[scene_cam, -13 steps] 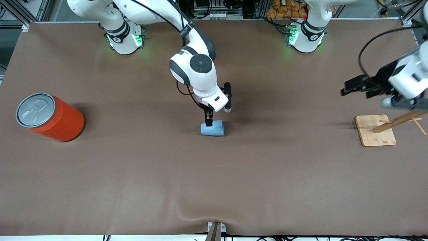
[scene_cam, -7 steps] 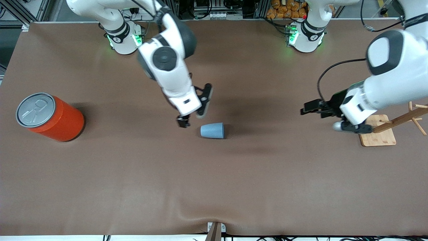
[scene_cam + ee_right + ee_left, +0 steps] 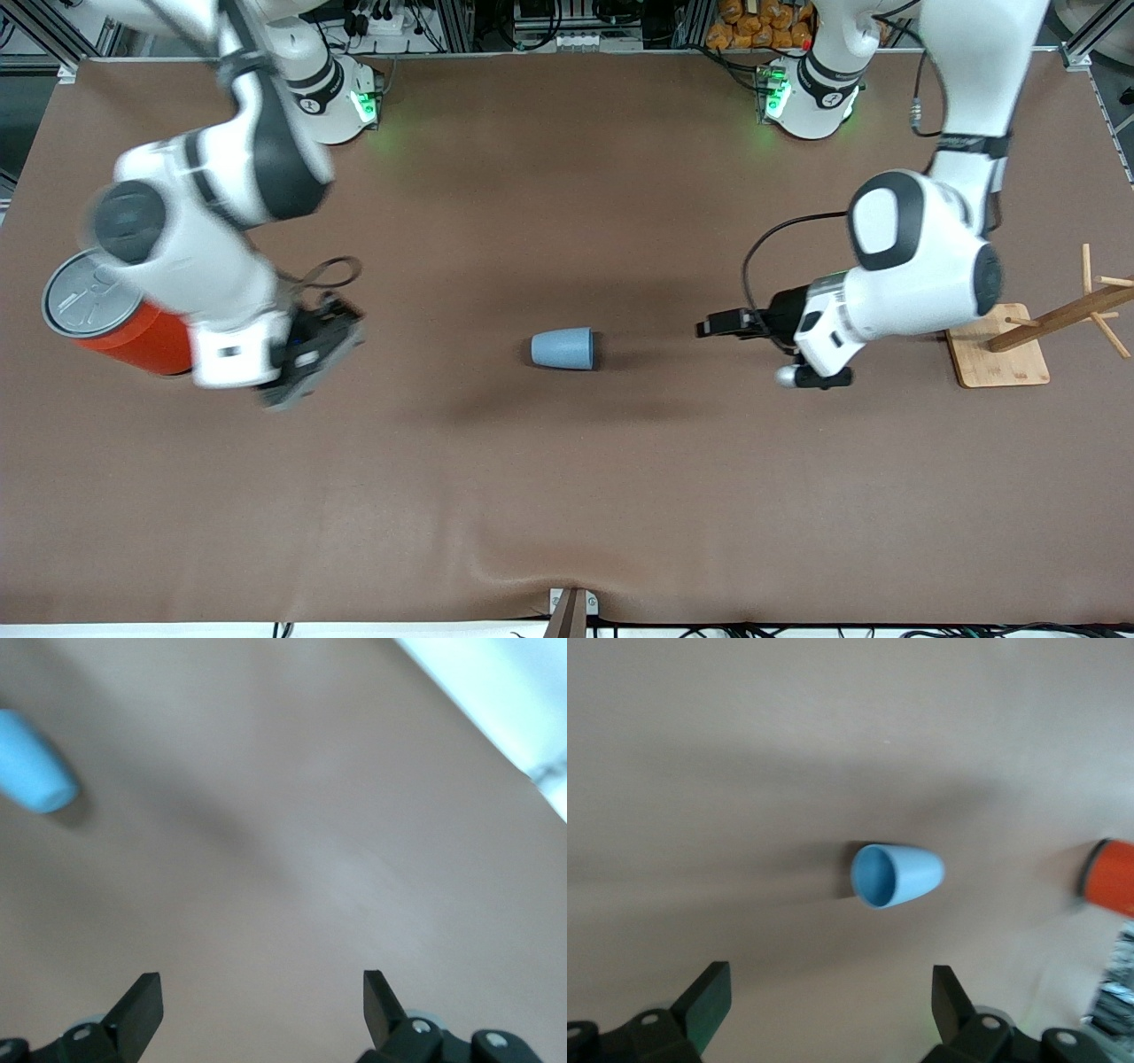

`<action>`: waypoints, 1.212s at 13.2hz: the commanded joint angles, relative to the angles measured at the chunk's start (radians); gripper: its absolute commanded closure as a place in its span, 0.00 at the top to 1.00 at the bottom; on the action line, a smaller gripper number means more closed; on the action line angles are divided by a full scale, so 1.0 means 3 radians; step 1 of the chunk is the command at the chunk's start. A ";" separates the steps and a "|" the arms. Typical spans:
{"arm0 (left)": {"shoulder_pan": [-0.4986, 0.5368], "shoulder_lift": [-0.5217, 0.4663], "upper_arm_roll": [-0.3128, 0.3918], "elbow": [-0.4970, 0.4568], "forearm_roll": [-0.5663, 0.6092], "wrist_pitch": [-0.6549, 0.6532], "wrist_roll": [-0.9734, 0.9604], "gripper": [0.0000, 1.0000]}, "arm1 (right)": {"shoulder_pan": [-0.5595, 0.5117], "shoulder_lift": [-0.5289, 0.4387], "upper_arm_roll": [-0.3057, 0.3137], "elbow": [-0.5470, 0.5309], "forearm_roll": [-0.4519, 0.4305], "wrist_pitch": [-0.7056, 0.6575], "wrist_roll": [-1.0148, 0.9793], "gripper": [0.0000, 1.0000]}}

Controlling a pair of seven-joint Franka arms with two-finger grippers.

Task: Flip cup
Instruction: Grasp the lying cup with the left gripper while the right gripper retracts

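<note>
- The cup (image 3: pixel 563 347) lies on its side mid-table, free of both grippers; its open mouth faces the left arm's end.
- Left gripper (image 3: pixel 719 326) — fingers spread wide — hovers nearer the cup, aimed at that mouth.
- Right gripper (image 3: pixel 312 350), fingers also apart, is beside the orange can (image 3: pixel 133 319).

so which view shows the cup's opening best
The left wrist view: the cup lies on its side with its darker blue inside facing that camera. The front view shows only its outer wall; the right wrist view catches just its closed end at the frame edge.

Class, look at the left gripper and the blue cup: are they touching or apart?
Apart. The left wrist view shows the cup lying on its side on bare table, clear of the open left gripper.
</note>
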 commanded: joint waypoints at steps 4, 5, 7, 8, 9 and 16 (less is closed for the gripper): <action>-0.0105 0.0279 0.0007 -0.0152 -0.0908 0.0233 0.0743 1.00 | -0.0654 -0.0086 0.0074 0.0077 0.0129 -0.0249 0.0524 1.00; -0.0090 0.0336 0.0007 -0.0192 -0.1204 0.0254 0.1039 1.00 | -0.0771 -0.0167 0.0074 0.0077 0.0134 -0.0392 0.0561 1.00; -0.0085 0.0479 0.0007 -0.0274 -0.1843 0.0259 0.1805 1.00 | -0.0920 -0.0367 0.0074 0.0077 0.0135 -0.0643 0.0637 1.00; -0.0090 0.0550 0.0007 -0.0290 -0.2074 0.0259 0.2082 1.00 | -0.0941 -0.0464 0.0054 0.0082 0.0129 -0.0755 0.0785 1.00; -0.0110 0.0617 0.0007 -0.0290 -0.2213 0.0259 0.2227 1.00 | -0.0941 -0.0591 0.0033 0.0072 0.0119 -0.0868 0.0958 1.00; -0.0320 0.1005 -0.0039 -0.0163 -0.3001 0.0259 0.2887 0.90 | -0.0957 -0.1273 -0.0048 -0.0169 0.0043 -0.1518 0.1792 1.00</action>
